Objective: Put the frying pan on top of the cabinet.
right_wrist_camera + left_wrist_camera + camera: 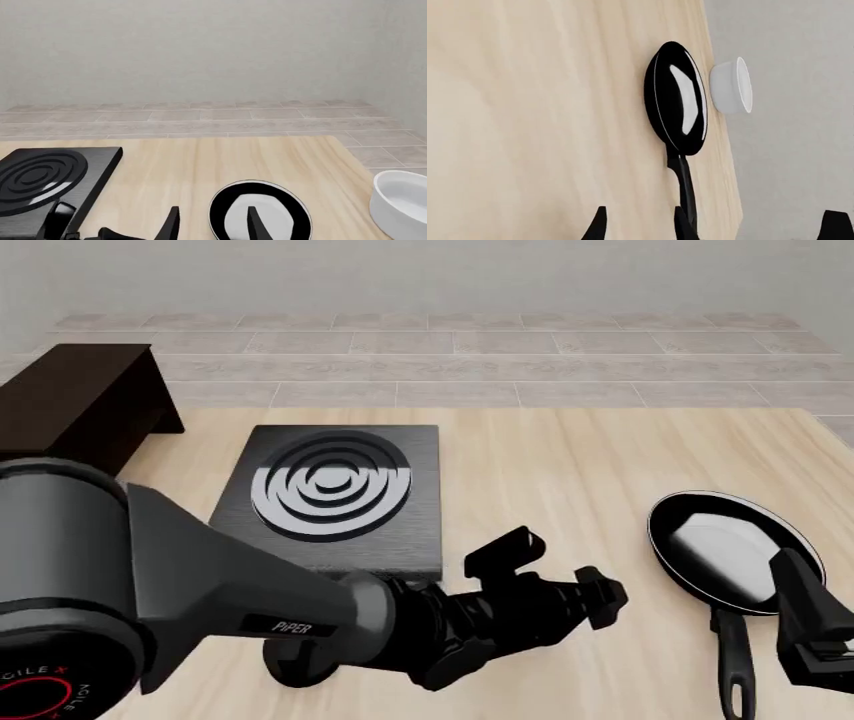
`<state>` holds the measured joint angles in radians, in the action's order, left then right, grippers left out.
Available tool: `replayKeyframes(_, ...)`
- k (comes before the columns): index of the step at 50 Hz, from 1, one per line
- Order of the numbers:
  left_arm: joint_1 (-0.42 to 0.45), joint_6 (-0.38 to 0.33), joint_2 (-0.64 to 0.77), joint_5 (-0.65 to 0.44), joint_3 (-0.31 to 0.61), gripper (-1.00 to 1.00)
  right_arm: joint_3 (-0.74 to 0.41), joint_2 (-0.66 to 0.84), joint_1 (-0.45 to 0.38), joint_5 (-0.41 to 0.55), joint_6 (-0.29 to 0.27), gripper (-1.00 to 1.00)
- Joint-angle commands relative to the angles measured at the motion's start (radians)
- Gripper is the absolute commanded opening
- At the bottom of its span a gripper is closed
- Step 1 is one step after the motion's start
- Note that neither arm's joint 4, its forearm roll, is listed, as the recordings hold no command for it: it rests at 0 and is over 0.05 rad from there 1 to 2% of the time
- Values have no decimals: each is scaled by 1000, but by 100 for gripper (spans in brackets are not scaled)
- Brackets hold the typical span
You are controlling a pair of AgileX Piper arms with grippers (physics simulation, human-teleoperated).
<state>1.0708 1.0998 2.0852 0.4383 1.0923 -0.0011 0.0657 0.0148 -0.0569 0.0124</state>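
**Pan waits at lower right, cabinet far across**

The round black frying pan with its glossy inside is seen flat on the pale wooden table at the frame's lower right, well apart from the dark brown boxy cabinet at upper left. The right gripper is held released beside the handle; the left gripper is spread too, grasping nothing. A stiff, probably slippery pan is judged best taken by its long handle.
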Motion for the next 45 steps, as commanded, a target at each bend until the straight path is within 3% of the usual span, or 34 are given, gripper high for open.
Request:
replayKeyframes(1, 25, 4, 13, -2, 20, 100, 0, -1, 1, 2, -1, 100)
replayKeyframes(45, 85, 18, 96, -26, 130, 100, 1, 22, 2, -19, 7, 100)
